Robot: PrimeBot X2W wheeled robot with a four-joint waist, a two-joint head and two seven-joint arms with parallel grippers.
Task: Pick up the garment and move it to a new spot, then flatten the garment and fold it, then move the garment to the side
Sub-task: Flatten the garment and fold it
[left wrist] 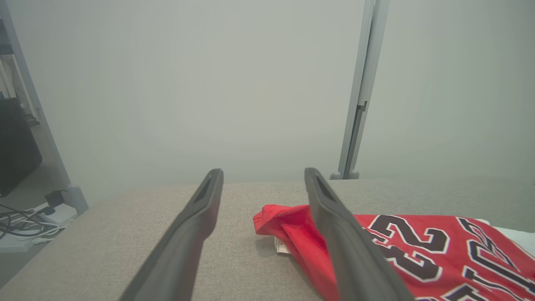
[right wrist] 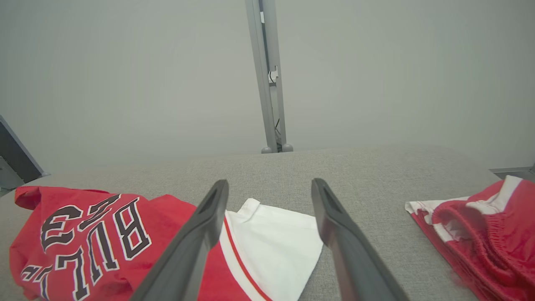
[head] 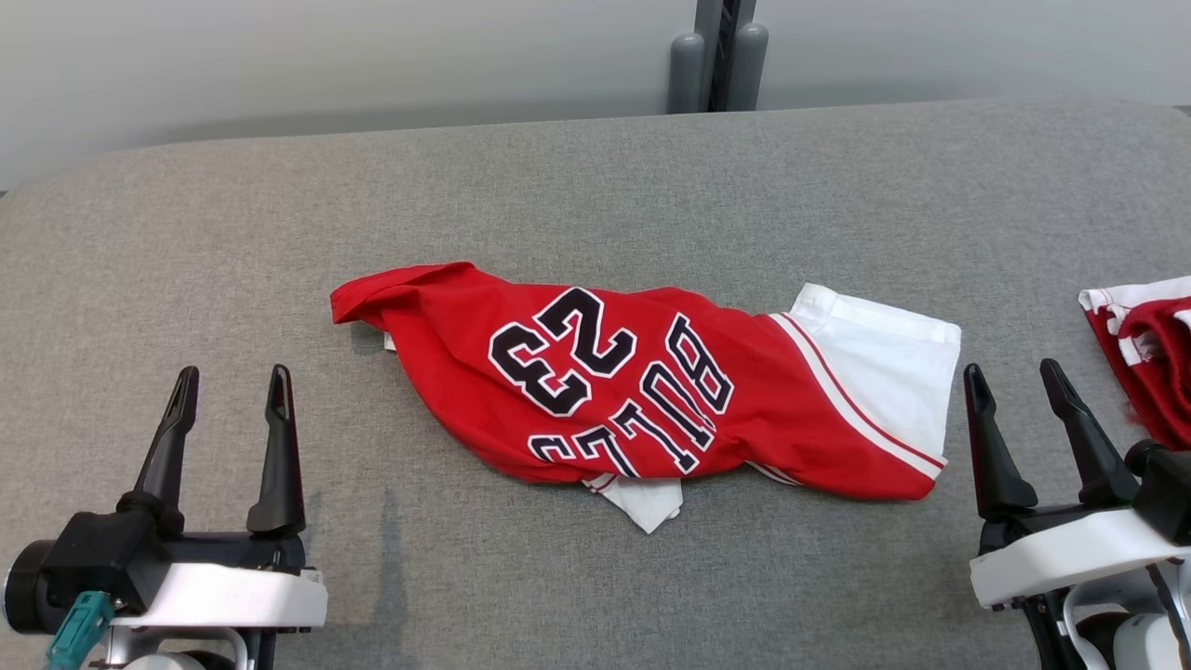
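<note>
Your left tool [head: 234, 372] and right tool [head: 1012, 368] stand wide open, empty. You risk pinching only one layer of the crumpled red-and-white jersey [head: 633, 391].

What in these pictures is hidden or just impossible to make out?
- Bunched red and white garment at the right: cut off by the head view's edge.
- Crumpled red and white basketball jersey: its own folds hide the underside and some lettering.
- Small white tag under the jersey's left end: too small to read, left wrist view.
</note>
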